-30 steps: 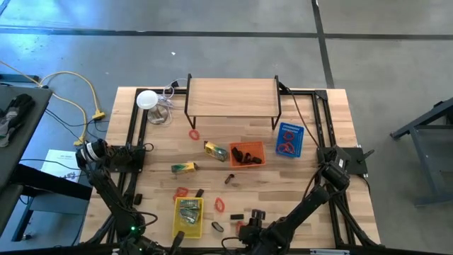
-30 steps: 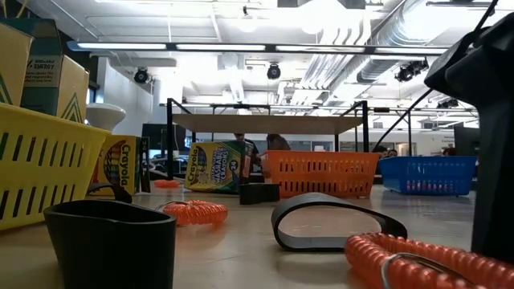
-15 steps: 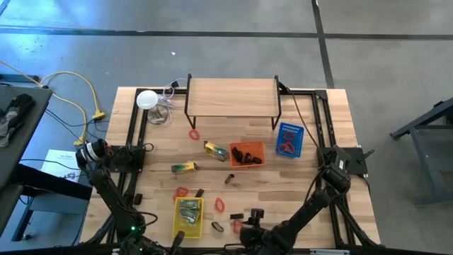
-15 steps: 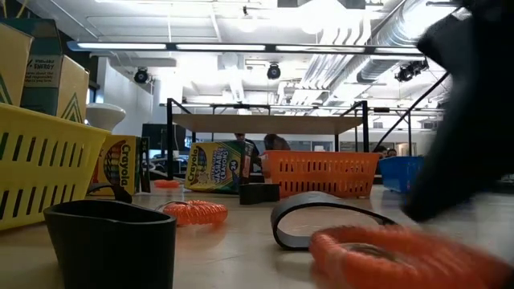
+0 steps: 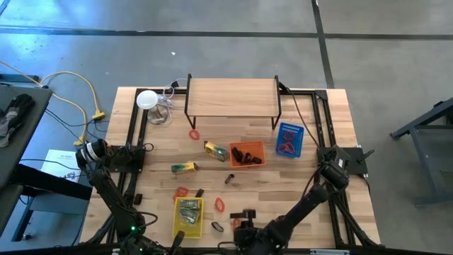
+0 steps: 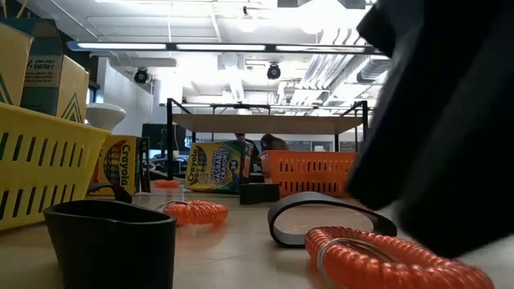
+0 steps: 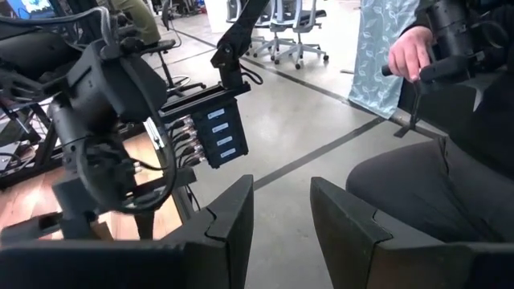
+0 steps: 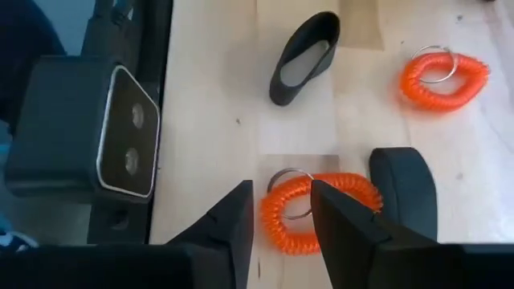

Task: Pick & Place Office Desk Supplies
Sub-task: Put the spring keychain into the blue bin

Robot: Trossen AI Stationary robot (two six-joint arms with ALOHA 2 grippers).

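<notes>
My right gripper is open and low over the near edge of the table. It fills the right side of the low view. A red coiled band with a metal ring lies flat under it, one side of the coil between the fingers. A black loop lies beside the band. Farther off lie another black loop and a second red band. My left gripper is open, off the table's near left corner, and faces the room. My right gripper comes down from above with its fingers on either side of one part of the red coiled band, which lies flat on the table. Whether the fingers touch the coil, I cannot tell.
A yellow basket with packs stands near the left. An orange basket and a blue basket stand mid-table before a wooden shelf. Crayon packs and red bands lie scattered. A camera box sits at the near edge.
My right gripper has moved along the near edge toward the table's left and now covers more of the low view. The red coiled band beneath it has slid a little toward the table's left, closer to the black loop.
</notes>
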